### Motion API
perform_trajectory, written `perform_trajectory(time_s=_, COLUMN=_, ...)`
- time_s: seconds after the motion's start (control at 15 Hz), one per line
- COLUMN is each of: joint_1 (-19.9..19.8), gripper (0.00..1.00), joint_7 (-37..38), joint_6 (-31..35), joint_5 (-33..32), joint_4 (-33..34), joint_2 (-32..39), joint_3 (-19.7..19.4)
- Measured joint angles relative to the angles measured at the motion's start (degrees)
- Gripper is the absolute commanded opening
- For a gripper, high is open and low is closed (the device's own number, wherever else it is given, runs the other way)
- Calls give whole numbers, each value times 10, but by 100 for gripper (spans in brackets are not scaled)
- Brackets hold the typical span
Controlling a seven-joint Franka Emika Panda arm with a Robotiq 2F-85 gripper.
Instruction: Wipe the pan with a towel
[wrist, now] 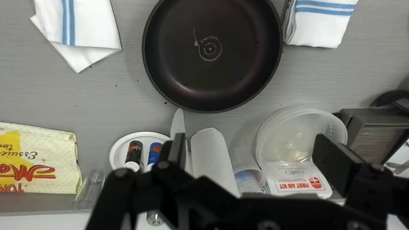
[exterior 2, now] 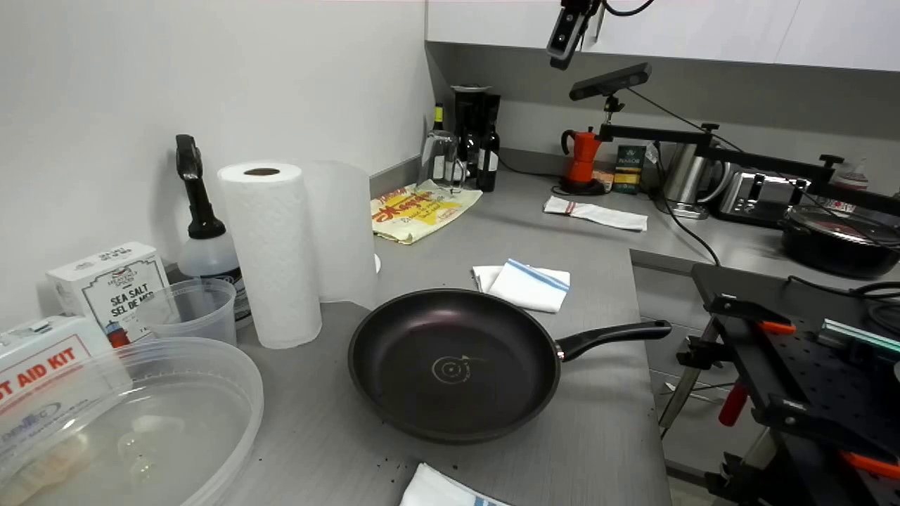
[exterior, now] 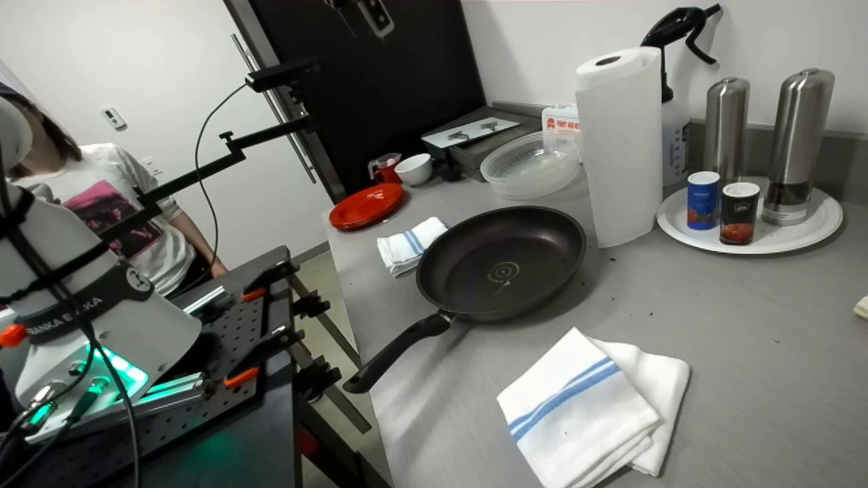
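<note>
Wrist view: the gripper [wrist: 250,147] is nearest, its jaws parted wide; end effector found released. In both exterior views a portion of it hangs well above the grey counter [exterior: 746,339]. Clock bearings that follow are read around the pan [exterior: 502,264] in an exterior view. Nearest, at five o'clock, the towel [exterior: 586,410] lies folded on the counter, white with blue stripes, apart from the pan. The pan itself rests open side up, its handle [exterior: 400,346] running toward eight o'clock. Dark specks [exterior: 612,259] lie on the counter near its rim. Just beside it, between nine and ten o'clock, lies a second folded cloth [exterior: 407,247] with blue stripes; contact between cloth and pan cannot be determined. A paper roll [exterior: 620,149] stands upright at two o'clock. At three, a white plate [exterior: 826,215] bears a blue container [exterior: 702,203] and a dark container [exterior: 738,220], both upright. Farther off, a red dish [exterior: 366,205] sits at ten o'clock, a white bowl [exterior: 415,169] at eleven, and a clear plastic tub [exterior: 525,190] between twelve and one. Farthest back, toward eleven o'clock, is a dark panel [exterior: 393,102].
</note>
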Motion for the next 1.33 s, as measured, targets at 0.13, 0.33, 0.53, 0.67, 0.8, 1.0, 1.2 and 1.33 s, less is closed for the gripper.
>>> perform_trajectory(time_s=0.13, joint_1=-5, gripper=100, joint_7=1, joint_6=0, joint_5=-1, joint_4=0, joint_2=2, joint_3=0)
perform_trajectory(time_s=0.33, joint_1=-20, gripper=100, joint_7=9, joint_6=7, joint_5=-10, joint_4=0, joint_2=19, joint_3=1)
perform_trajectory(time_s=0.53, joint_1=-42, gripper=100, joint_7=28, joint_6=35, joint_5=-26, joint_4=0, joint_2=57, joint_3=1)
perform_trajectory(time_s=0.67, joint_1=-58, gripper=100, joint_7=50, joint_6=64, joint_5=-44, joint_4=0, joint_2=90, joint_3=1)
perform_trajectory(time_s=0.8, joint_1=-74, gripper=100, joint_7=72, joint_6=93, joint_5=-57, joint_4=1, joint_2=124, joint_3=0)
perform_trajectory(time_s=1.0, joint_1=-98, gripper=100, joint_7=110, joint_6=141, joint_5=-76, joint_4=10, joint_2=185, joint_3=-6)
perform_trajectory(time_s=1.2, joint_1=-114, gripper=100, joint_7=130, joint_6=179, joint_5=-84, joint_4=34, joint_2=254, joint_3=-20)
perform_trajectory(time_s=1.33, joint_1=-121, gripper=100, joint_7=130, joint_6=205, joint_5=-81, joint_4=56, joint_2=298, joint_3=-28)
